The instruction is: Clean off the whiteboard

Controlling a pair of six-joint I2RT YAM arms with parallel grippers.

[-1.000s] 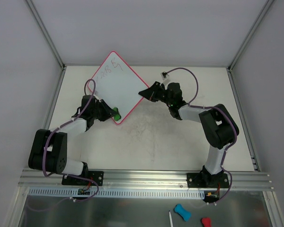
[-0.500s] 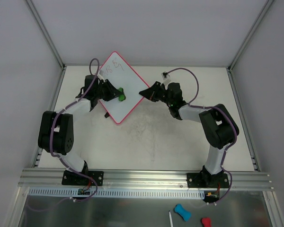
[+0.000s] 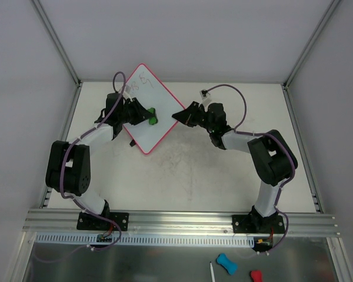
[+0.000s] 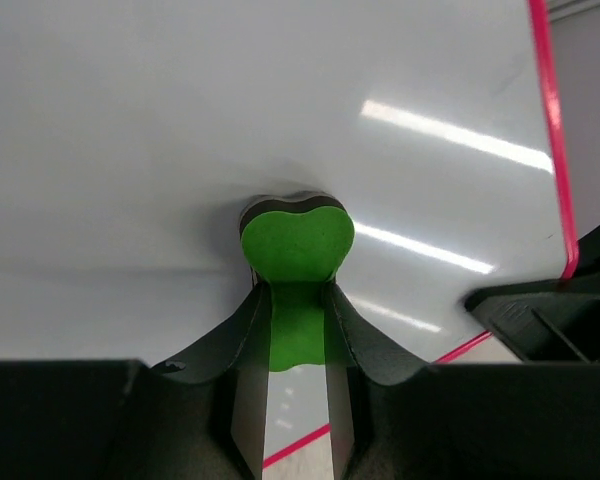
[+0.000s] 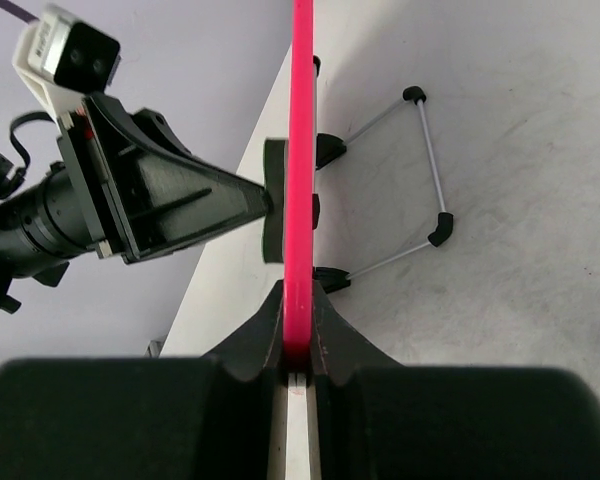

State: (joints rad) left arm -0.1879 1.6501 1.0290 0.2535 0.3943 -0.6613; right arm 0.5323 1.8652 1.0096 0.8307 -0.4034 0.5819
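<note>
The whiteboard [image 3: 159,98], white with a pink-red rim, stands as a diamond at the back left of the table. Thin scribbles [image 3: 142,82] show near its top corner. My left gripper [image 3: 147,116] is shut on a green eraser [image 3: 152,117], which presses on the middle of the board. In the left wrist view the eraser [image 4: 297,240] sits flat against the board's white face [image 4: 180,120] between my fingers. My right gripper [image 3: 180,115] is shut on the board's right corner; the right wrist view shows the rim [image 5: 302,150] edge-on in the jaws of this gripper [image 5: 298,345].
A thin wire stand [image 5: 420,170] rests on the table behind the board. Grey walls and metal posts close in the table on three sides. Below the front rail lie a blue piece [image 3: 226,262], a red piece [image 3: 256,275] and a white pen [image 3: 212,272].
My left gripper has carried the eraser from the board's lower corner up to its middle. The writing along the upper-left edge still shows in part. The right arm has not moved.
</note>
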